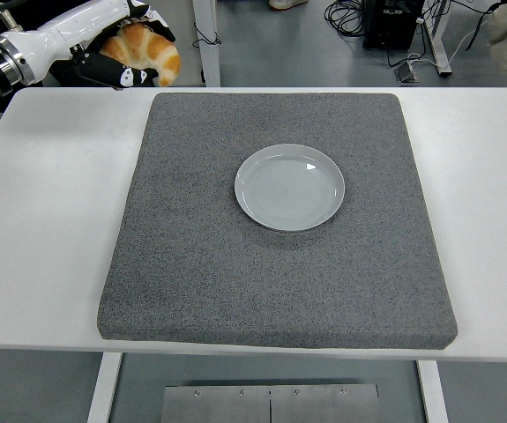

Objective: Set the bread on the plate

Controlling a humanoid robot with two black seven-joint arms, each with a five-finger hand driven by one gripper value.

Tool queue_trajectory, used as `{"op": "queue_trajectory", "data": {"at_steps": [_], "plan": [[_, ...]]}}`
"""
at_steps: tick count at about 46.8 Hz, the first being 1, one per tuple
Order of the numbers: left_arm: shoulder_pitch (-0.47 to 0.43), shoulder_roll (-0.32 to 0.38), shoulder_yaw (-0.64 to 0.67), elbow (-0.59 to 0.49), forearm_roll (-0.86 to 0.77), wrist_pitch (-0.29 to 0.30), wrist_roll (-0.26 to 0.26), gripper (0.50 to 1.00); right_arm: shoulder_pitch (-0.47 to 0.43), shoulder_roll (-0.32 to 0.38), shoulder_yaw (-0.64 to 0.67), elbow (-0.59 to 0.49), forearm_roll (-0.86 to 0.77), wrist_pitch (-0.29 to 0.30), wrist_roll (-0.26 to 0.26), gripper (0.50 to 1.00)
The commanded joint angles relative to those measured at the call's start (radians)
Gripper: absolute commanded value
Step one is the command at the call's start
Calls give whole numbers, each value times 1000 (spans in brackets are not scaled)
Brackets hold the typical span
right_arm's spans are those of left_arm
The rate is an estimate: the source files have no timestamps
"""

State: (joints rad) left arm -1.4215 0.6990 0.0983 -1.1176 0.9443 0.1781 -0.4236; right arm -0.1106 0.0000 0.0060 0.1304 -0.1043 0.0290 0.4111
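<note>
Bread [144, 48], a golden croissant, sits clasped in my left hand [116, 53], lifted high and hanging over the table's far left part, above the surface rather than the floor. Black fingers [112, 72] curl under it and more wrap over the top, so I read the grasp as closed on the pastry. The plate [290, 187] lies empty on the grey mat [235, 282], a little toward the mat's far edge and right of its middle, well apart from the hand.

My worry is the long carry back across: a croissant is soft and flaky, so squeezing harder could crush it, while a loose hold could let it drop onto the table, above which it hangs now. Releasing from this height, I judge, could also bounce it off the shallow plate.

My left arm is cut off at the picture's left and top edges. I cannot see how firmly the fingertips bear on the underside. My right hand is out of view.
</note>
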Motion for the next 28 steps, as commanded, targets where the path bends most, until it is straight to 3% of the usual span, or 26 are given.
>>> {"op": "queue_trajectory", "data": {"at_steps": [1,13,28], "plan": [[0,-68,15,25,4,1,2,500,0,0,0,0,0,0,0,1000],[-2,-363,41,239,13,8,2,500,-1,0,0,0,0,0,0,1000],[-10,-547,41,331,13,18,3,500,-1,0,0,0,0,0,0,1000]]}}
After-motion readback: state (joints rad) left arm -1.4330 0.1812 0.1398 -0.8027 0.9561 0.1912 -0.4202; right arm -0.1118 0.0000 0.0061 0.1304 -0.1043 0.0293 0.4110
